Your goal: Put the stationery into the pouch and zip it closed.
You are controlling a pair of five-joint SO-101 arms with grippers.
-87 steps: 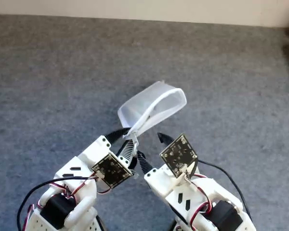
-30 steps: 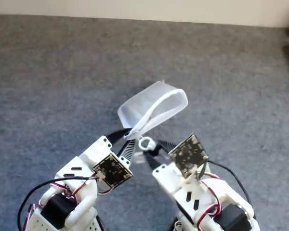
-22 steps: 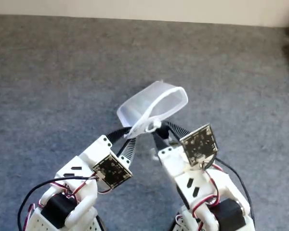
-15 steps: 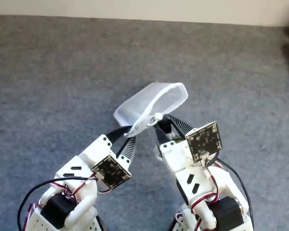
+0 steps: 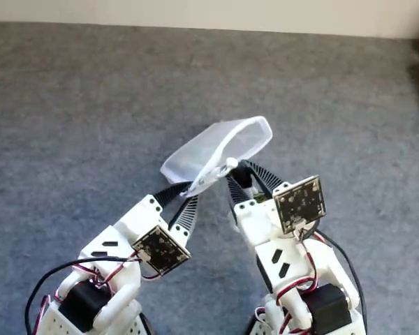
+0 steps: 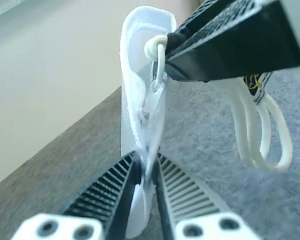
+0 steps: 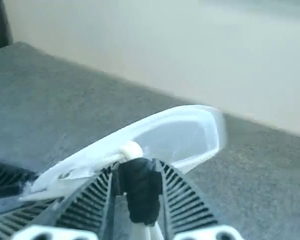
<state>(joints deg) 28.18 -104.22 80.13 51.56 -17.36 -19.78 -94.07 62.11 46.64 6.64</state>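
**Pouch held between both grippers, zip part way along**

The left gripper (image 5: 188, 190) is closed on the near end of the pouch (image 5: 220, 146). In its wrist view, its ribbed fingers (image 6: 117, 185) pinch the white zip band, and the pouch runs straight out ahead of the fingertips.

The right gripper (image 5: 237, 172) is just beyond and beside the left one. It is clamped on the zip pull (image 5: 229, 165), a white ring with a dark wrapped piece below it. In the right wrist view the pull (image 7: 131, 150) sits at the fingertips, with the dark piece squeezed between the fingers (image 7: 177, 200).

The pouch is translucent white. Between the two grippers its edges lie together. Past the right gripper the mouth (image 7: 185, 135) gapes in an oval. What is inside the pouch cannot be made out.

White cord loops (image 6: 262, 135) hang under the right gripper. The grey bench (image 5: 70, 105) lies below both grippers, and whether the pouch's far end touches it cannot be told.
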